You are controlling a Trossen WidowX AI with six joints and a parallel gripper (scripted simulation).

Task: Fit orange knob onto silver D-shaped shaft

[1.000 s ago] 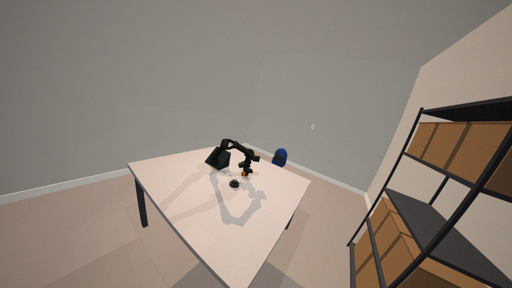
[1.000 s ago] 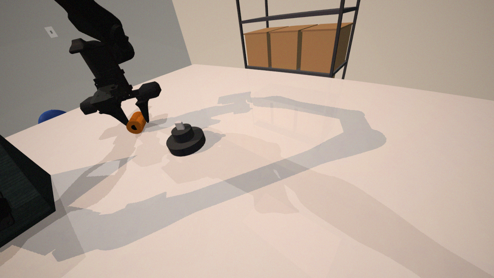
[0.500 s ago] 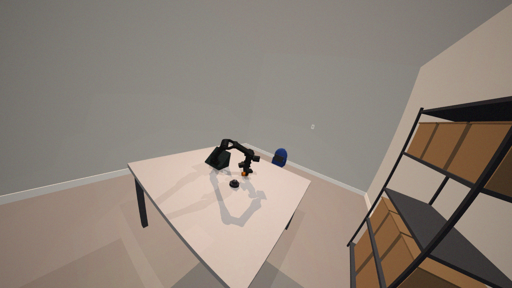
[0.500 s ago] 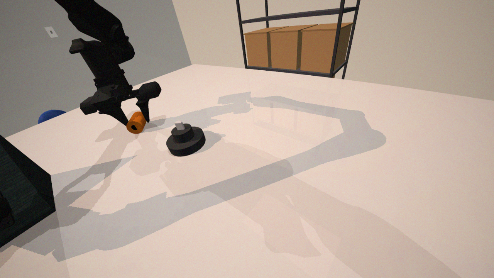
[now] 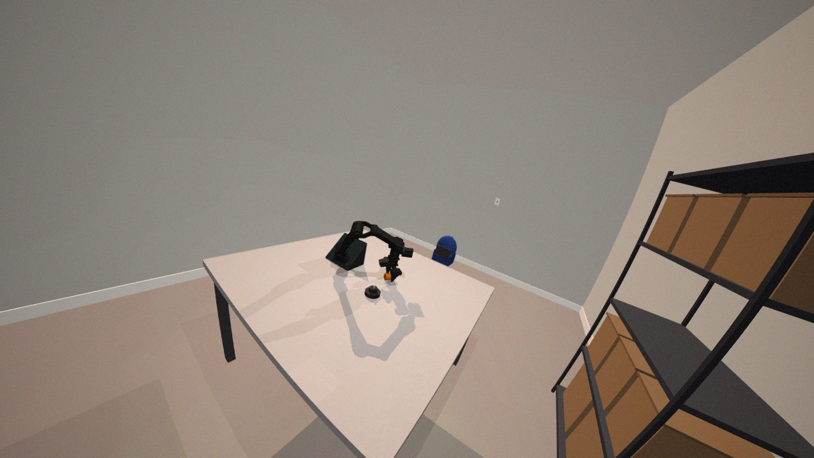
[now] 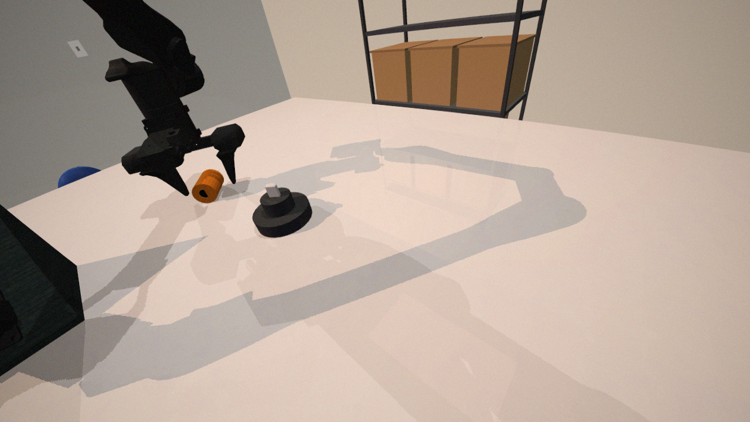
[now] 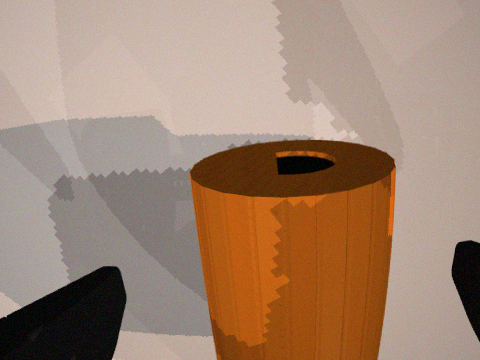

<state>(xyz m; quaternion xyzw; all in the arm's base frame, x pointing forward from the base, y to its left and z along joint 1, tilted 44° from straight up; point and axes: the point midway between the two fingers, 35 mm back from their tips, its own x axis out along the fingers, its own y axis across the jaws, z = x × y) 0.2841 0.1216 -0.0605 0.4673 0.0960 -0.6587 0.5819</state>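
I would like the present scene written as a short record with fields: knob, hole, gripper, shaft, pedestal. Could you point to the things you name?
knob: orange (image 5: 387,277) (image 6: 211,181) (image 7: 295,260), lying on its side, off the shaft
hole: D-shaped, visible in the knob's end face
gripper: open (image 5: 393,277) (image 6: 210,189), fingers apart around the knob, not clamping
shaft: silver (image 6: 272,190), bare
pedestal: round, black (image 5: 372,294) (image 6: 283,219), beside the knob
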